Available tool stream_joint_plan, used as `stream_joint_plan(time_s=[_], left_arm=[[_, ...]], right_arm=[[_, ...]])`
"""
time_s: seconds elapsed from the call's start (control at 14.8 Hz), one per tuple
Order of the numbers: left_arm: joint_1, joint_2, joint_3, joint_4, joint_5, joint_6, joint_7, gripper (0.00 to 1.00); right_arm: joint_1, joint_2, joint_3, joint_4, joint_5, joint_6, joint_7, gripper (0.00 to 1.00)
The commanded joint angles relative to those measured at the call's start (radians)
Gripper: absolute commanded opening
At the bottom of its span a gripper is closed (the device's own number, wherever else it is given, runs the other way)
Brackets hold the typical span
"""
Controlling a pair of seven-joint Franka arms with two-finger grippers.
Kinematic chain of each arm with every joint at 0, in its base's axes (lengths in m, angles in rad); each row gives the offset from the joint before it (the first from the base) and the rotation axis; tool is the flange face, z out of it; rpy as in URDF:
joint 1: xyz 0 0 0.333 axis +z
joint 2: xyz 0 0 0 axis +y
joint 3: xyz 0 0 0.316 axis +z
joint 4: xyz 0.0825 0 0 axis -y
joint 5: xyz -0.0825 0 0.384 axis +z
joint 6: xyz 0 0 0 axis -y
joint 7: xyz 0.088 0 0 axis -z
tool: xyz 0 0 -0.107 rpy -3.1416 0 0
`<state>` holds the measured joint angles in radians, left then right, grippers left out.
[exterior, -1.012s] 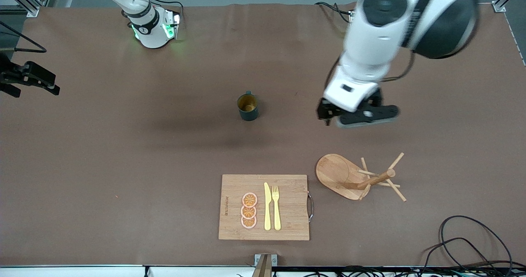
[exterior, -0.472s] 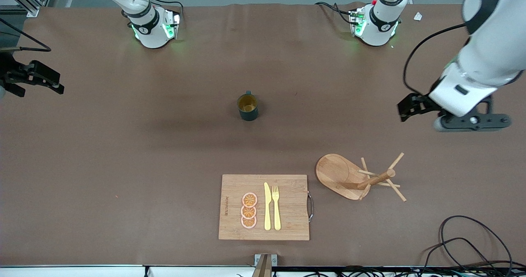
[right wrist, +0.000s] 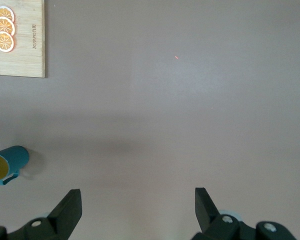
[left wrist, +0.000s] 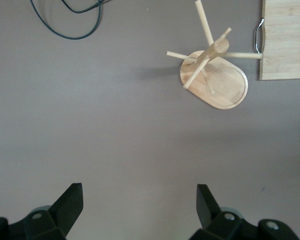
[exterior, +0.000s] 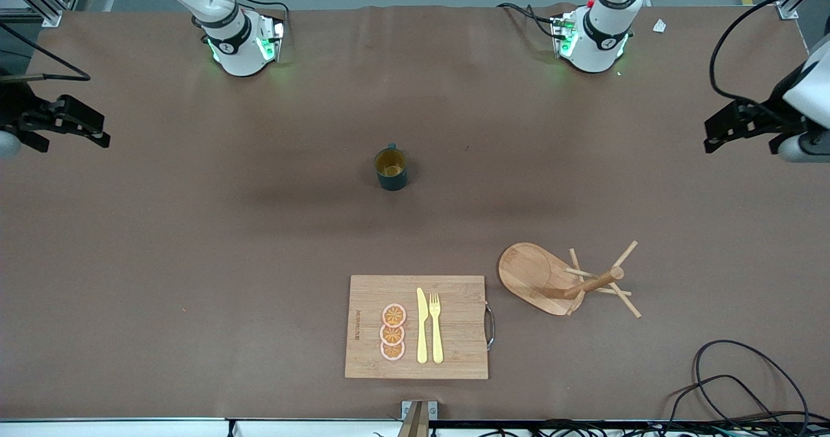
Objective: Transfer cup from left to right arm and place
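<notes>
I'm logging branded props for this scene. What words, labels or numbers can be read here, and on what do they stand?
Cutting board: a line of dark printed letters near one edge, seen in the front and right wrist views, too small to read.
Arm bases: small dark marks on the collars, too small to read.
Cup: no text visible.

The cup (exterior: 391,169) stands upright mid-desk (exterior: 194,242). Nearer the front camera lies the cutting board (exterior: 454,353), carrying orange slices (exterior: 393,332), a knife (exterior: 422,325) and a fork (exterior: 436,327). Beside it, toward the left arm's end, lies a tipped mug rack (exterior: 557,281).
</notes>
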<state>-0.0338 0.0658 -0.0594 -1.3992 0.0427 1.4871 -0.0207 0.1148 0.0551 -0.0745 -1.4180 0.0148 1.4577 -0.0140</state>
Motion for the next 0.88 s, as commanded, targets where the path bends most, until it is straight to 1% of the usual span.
stream_joint_plan(time_s=[0.0,0.13,0.2,0.4,0.47,0.54,0.61,0.67,0.81], left_arm=[[-0.024,-0.050,0.052,-0.026,-0.015,-0.010,0.059,1.00],[-0.023,-0.057,0.070,-0.026,-0.015,-0.014,0.070,1.00],[-0.023,-0.069,0.073,-0.026,-0.014,-0.014,0.073,1.00],[-0.021,-0.080,0.081,-0.031,-0.014,-0.014,0.085,1.00],[-0.021,-0.080,0.081,-0.032,-0.015,-0.016,0.087,1.00],[-0.020,-0.078,0.081,-0.034,-0.021,-0.017,0.087,1.00],[-0.021,-0.077,0.079,-0.035,-0.036,-0.018,0.082,1.00],[-0.021,-0.077,0.073,-0.040,-0.038,-0.016,0.059,1.00],[-0.024,-0.072,0.061,-0.046,-0.034,-0.004,0.035,1.00]], right_arm=[[0.031,-0.026,0.001,-0.030,0.005,-0.005,0.054,1.00],[0.055,-0.032,0.001,-0.044,0.005,-0.023,0.090,1.00],[0.077,-0.043,0.002,-0.064,0.007,-0.025,0.145,1.00],[0.175,-0.040,0.002,-0.082,0.007,0.021,0.245,1.00],[0.219,-0.037,0.001,-0.116,0.007,0.059,0.305,1.00],[0.258,-0.037,0.001,-0.177,0.005,0.120,0.349,1.00],[0.291,-0.037,0.001,-0.261,0.007,0.203,0.383,1.00],[0.330,-0.038,0.001,-0.316,0.007,0.267,0.423,1.00],[0.411,-0.037,0.001,-0.396,0.004,0.390,0.529,1.00]])
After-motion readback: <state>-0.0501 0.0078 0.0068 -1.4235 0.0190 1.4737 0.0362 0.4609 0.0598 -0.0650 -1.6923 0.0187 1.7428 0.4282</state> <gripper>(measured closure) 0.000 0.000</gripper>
